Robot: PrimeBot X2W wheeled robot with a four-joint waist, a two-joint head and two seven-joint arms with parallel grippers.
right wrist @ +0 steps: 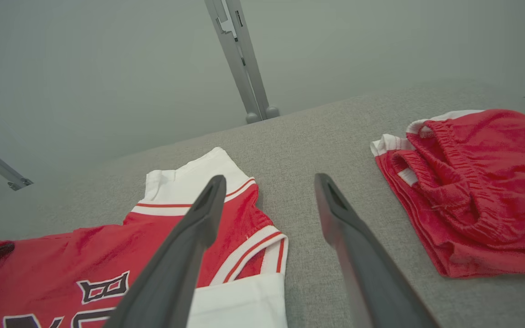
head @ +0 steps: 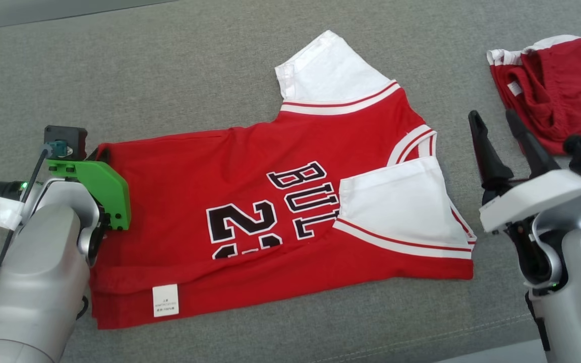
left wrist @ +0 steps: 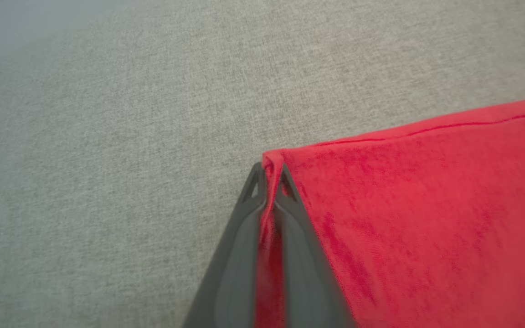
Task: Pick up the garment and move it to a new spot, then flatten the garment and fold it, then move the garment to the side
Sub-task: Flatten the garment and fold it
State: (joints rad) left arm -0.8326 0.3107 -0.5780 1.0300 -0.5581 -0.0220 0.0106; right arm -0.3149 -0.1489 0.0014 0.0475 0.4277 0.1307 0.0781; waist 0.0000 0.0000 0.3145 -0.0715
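Note:
The garment (head: 250, 201) is a red jersey with white sleeves and black lettering, lying flat on the grey fabric surface with one sleeve folded over its front. My left gripper (left wrist: 271, 175) is shut on the jersey's hem corner (left wrist: 274, 159), red cloth pinched between its dark fingers. In the head view that arm's green bracket (head: 104, 189) sits at the jersey's left edge. My right gripper (head: 495, 126) stands open just right of the collar, nothing between its fingers (right wrist: 198, 218). The jersey (right wrist: 162, 255) also lies below it in the right wrist view.
A bundle of red shorts with white trim (head: 555, 88) lies at the far right (right wrist: 476, 187). Grey fabric surface (head: 169, 75) stretches behind the jersey. A metal post (right wrist: 239, 59) stands beyond the far edge.

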